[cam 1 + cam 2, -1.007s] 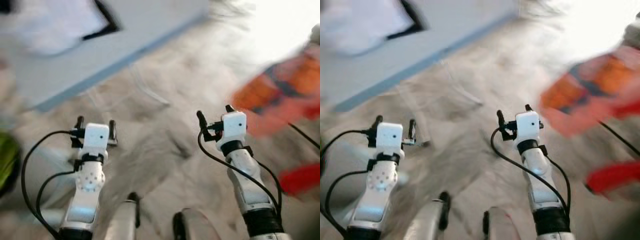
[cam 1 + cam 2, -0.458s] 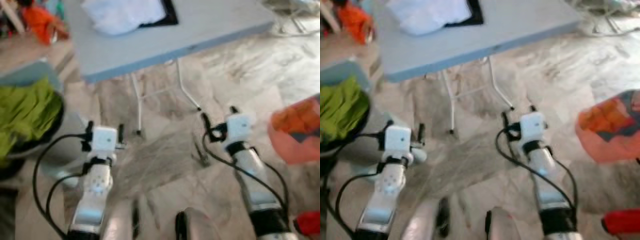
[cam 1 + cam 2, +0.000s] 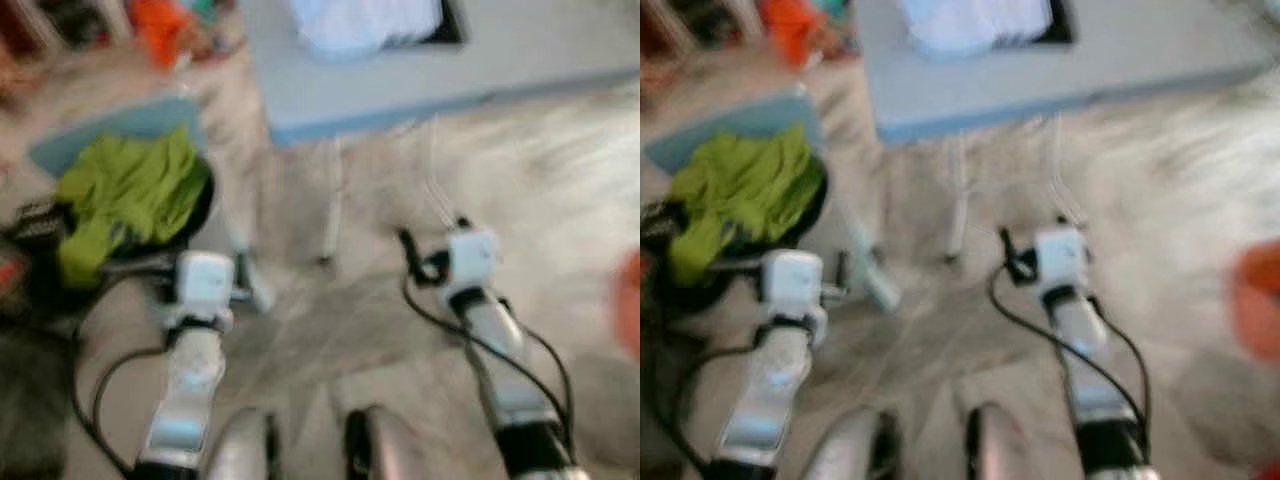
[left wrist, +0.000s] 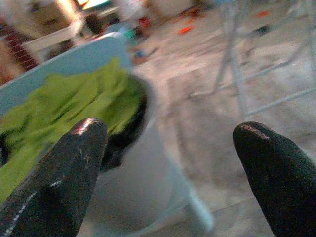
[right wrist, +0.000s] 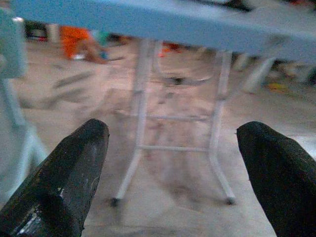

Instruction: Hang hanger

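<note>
The eye views are blurred by motion. My left gripper [image 3: 207, 264] is held out low over the marble floor, close to a light grey basket [image 3: 197, 215] heaped with green cloth [image 3: 130, 190]. In the left wrist view the left gripper [image 4: 168, 148] is open with nothing between its fingers, and the green cloth [image 4: 59, 108] lies just beyond one fingertip. My right gripper [image 3: 433, 236] hangs in front of the grey-blue table [image 3: 530, 55]. It is open and empty too, with the white table legs [image 5: 140, 94] ahead of the right gripper [image 5: 173, 148].
White cloth [image 3: 365, 20] lies on the table top. A light blue board [image 3: 120, 125] stands behind the basket. Orange things [image 3: 165, 20] sit at the far left, and an orange shape [image 3: 632, 310] shows at the right edge. The table legs [image 3: 330, 210] stand ahead.
The camera has swung left: the table and the orange bag slid right, and the basket of green cloth came further into view. Both arms keep the same open pose.
</note>
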Controlling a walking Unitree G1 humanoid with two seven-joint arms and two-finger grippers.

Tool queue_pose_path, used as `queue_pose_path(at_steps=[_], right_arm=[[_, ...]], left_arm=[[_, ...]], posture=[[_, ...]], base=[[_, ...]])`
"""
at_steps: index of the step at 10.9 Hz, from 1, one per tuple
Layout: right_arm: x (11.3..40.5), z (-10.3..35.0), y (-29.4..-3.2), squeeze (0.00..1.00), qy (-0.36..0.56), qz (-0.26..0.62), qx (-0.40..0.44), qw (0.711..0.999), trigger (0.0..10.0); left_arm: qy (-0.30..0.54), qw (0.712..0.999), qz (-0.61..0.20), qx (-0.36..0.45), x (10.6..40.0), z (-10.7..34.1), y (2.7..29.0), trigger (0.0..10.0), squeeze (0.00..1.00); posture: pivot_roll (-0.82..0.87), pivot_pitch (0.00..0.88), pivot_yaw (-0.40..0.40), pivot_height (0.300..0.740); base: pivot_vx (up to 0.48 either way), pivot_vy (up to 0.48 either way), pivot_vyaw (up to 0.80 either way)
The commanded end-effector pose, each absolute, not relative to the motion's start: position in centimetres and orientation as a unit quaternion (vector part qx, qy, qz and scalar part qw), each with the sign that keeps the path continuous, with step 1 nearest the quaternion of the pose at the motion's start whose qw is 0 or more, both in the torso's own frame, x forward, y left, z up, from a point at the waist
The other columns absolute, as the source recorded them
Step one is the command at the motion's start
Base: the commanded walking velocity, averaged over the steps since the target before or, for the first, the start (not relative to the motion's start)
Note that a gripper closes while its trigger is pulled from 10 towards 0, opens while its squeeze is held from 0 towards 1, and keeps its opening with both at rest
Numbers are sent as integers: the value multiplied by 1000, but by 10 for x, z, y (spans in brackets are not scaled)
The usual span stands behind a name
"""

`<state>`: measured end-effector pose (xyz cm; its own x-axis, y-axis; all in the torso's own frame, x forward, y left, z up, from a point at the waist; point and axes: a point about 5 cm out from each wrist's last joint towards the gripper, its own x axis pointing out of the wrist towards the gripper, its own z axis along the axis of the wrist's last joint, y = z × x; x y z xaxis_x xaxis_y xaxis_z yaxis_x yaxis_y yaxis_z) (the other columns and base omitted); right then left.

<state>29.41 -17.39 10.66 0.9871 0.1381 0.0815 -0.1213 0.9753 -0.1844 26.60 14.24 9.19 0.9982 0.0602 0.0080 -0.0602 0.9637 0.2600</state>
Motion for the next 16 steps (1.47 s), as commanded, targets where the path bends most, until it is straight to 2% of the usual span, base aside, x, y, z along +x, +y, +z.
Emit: queue_pose_path(at_steps=[1, 4, 8, 16], right_arm=[[293, 104, -170, 0, -43, 71, -82, 993, 10000], [293, 104, -169, 0, -43, 72, -83, 993, 10000], [294, 106, -170, 0, -45, 72, -86, 993, 10000], [294, 106, -168, 0, -46, 77, -89, 992, 10000]], left_arm=[[7, 990, 41, 138, 264, 90, 151, 10000, 0], [9, 990, 41, 136, 265, 90, 151, 10000, 0], [-24, 993, -6, 117, 265, 103, 149, 10000, 0], [-24, 993, -21, 112, 263, 102, 145, 10000, 0]], posture=[[21, 267, -30, 740], [20, 268, -31, 740], [14, 267, -34, 740], [11, 269, -37, 740]], base=[[0, 480, 0], [0, 480, 0], [0, 0, 0], [340, 0, 0]])
